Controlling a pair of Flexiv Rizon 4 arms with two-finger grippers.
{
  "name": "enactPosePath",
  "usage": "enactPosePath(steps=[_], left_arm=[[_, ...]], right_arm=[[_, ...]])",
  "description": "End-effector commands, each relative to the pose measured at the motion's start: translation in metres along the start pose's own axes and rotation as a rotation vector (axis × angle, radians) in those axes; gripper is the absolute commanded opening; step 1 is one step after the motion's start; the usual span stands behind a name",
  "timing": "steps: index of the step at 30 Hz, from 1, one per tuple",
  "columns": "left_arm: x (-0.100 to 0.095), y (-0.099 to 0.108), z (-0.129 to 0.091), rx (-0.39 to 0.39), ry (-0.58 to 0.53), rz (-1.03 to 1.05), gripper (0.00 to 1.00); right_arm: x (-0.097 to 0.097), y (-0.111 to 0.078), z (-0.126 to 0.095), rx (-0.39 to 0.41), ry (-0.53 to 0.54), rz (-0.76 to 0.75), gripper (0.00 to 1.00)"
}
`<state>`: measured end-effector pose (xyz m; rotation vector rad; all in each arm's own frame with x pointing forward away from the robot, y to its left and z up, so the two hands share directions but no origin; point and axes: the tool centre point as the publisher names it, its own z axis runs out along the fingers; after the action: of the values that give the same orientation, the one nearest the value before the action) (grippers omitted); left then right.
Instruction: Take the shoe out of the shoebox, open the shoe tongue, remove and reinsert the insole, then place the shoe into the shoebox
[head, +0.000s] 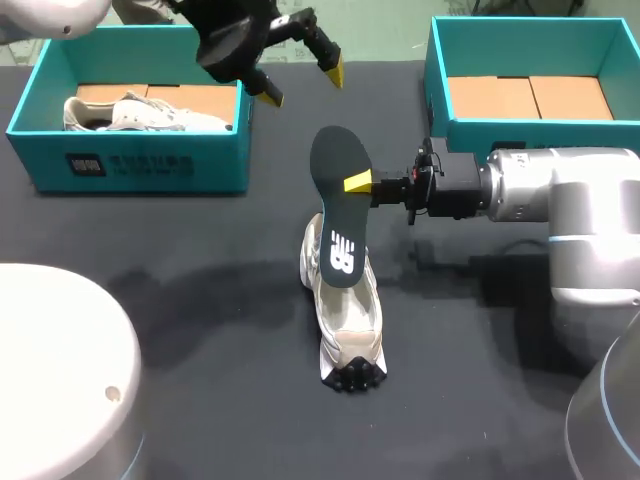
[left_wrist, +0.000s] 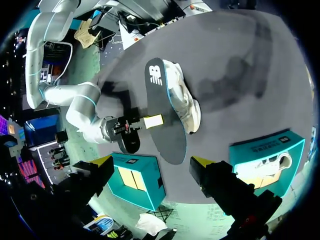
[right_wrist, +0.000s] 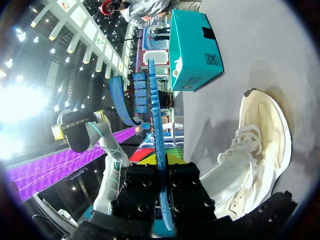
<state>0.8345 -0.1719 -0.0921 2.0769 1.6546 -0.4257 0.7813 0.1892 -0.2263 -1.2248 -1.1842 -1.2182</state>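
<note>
A cream shoe (head: 345, 320) lies on the dark table, heel toward the front edge. Above its toe end, my right gripper (head: 358, 182) is shut on the edge of the dark insole (head: 338, 225), which stands tilted with its heel end resting at the shoe's opening. In the right wrist view the insole (right_wrist: 157, 135) shows edge-on between the black fingers (right_wrist: 142, 190), with the shoe (right_wrist: 255, 150) beside them. My left gripper (head: 303, 83) hangs open and empty high above the insole; from its wrist view (left_wrist: 152, 161) it looks down on the insole (left_wrist: 162, 115) and shoe (left_wrist: 182, 97).
A teal shoebox (head: 130, 160) at the back left holds a second white shoe (head: 140, 112). Another teal shoebox (head: 440, 95) at the back right shows only its cardboard floor. Bare tabletop lies on both sides of the shoe.
</note>
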Motion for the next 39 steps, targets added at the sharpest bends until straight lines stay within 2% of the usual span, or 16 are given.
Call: enactPosePath(steps=[1,9,17,22,33,39], left_arm=[[-0.016,0.020,0.005,0.087,0.207,-0.006,1.00],[-0.027,0.020,0.019,0.155,0.340,-0.060,1.00],[-0.037,0.021,0.036,0.167,0.475,-0.087,1.00],[-0.042,0.025,0.045,0.184,0.517,-0.103,1.00],[-0.042,0.025,0.061,0.204,0.568,-0.100,1.00],[-0.036,0.023,0.062,0.223,0.529,-0.113,1.00]], right_arm=[[0.000,-0.001,0.000,0.000,-0.002,0.001,0.00],[0.000,-0.001,0.000,0.000,-0.002,0.001,0.00],[0.000,-0.001,0.000,0.000,-0.002,0.001,0.00],[0.000,-0.001,0.000,0.000,-0.002,0.001,0.00],[0.000,-0.001,0.000,0.000,-0.002,0.001,0.00],[0.000,-0.001,0.000,0.000,-0.002,0.001,0.00]])
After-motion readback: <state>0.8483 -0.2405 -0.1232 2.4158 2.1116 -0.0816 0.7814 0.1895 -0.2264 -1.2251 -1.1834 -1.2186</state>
